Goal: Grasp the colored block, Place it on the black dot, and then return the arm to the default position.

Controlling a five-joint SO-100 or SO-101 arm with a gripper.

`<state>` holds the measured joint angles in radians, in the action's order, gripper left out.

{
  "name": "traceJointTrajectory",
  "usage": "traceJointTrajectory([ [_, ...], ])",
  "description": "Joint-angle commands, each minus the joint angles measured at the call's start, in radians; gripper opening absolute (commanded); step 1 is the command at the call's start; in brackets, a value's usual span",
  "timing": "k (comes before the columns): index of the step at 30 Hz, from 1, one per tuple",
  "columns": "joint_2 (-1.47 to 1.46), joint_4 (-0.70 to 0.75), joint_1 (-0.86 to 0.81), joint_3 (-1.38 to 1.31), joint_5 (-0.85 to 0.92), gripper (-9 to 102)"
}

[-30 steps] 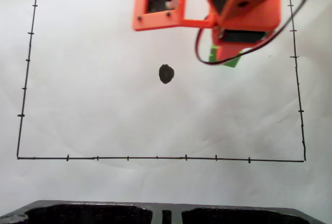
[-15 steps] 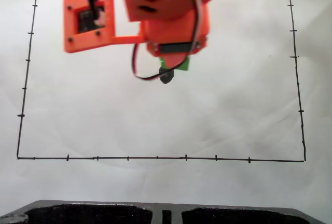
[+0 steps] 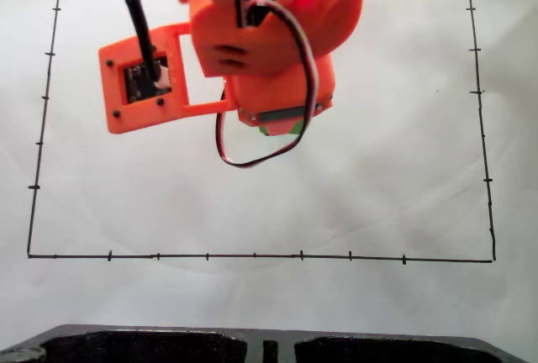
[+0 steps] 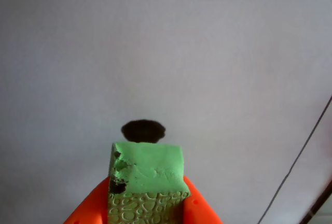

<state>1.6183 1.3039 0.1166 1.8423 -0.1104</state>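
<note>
Orange 3D-printed gripper [image 4: 148, 208] jaws closed snug on bumpy green cube [image 4: 148, 175]. Oval black ink dot [image 4: 143, 130] just beyond cube in wrist view; fixed view: cube mostly hidden under orange arm [image 3: 269, 35].

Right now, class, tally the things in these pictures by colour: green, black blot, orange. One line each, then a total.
Green: 1, the cube
Black: 1, the ink dot
Orange: 1, the arm with its gripper
Total: 3
</note>
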Motion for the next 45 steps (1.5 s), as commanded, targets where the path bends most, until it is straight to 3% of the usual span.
traceJointTrajectory([
  [1, -0.006, -0.017, -0.014, -0.015, 0.018, 3],
  [29, -0.13, -0.132, -0.06, -0.031, 0.091, 6],
  [40, -0.025, 0.012, -0.055, -0.031, 0.115, 38],
  [45, 0.064, 0.052, -0.041, -0.031, 0.12, 48],
])
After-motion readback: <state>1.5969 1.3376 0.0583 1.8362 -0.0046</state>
